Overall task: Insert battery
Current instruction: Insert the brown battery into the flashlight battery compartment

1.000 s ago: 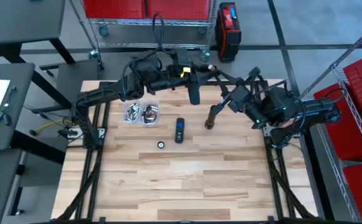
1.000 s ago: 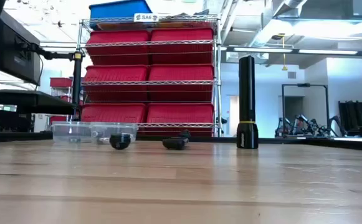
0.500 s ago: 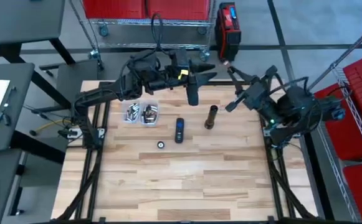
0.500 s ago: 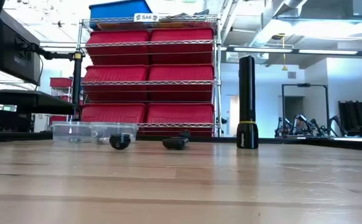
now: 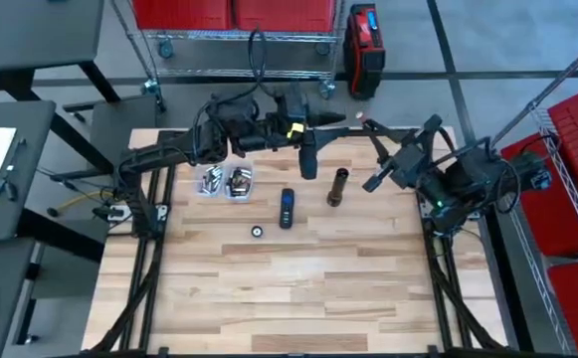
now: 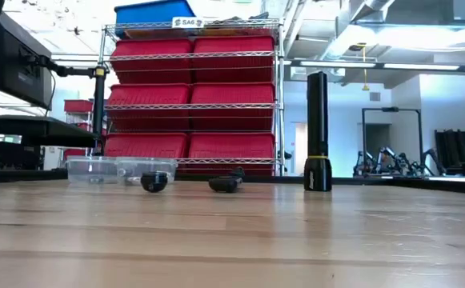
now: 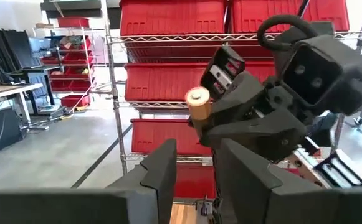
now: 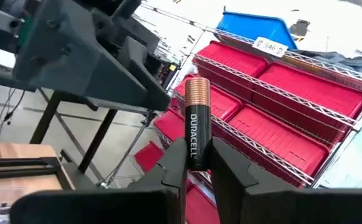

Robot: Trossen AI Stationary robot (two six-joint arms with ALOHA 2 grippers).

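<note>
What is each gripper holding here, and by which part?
Right gripper pinches the battery by its black lower end, copper end out. Left gripper holds nothing.

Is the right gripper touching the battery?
Touching. The right wrist view shows the right gripper with both fingers pressed against the battery.

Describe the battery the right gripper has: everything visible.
The battery is a cylindrical Duracell cell, black body with white lettering and a copper-coloured top band. It stands lengthwise between the right gripper fingers, which pinch its lower part while the copper end sticks out beyond the fingertips. It is held in the air near the table's far right edge, close to the left gripper. In the left wrist view its round end faces the camera. Nothing else touches it.
</note>
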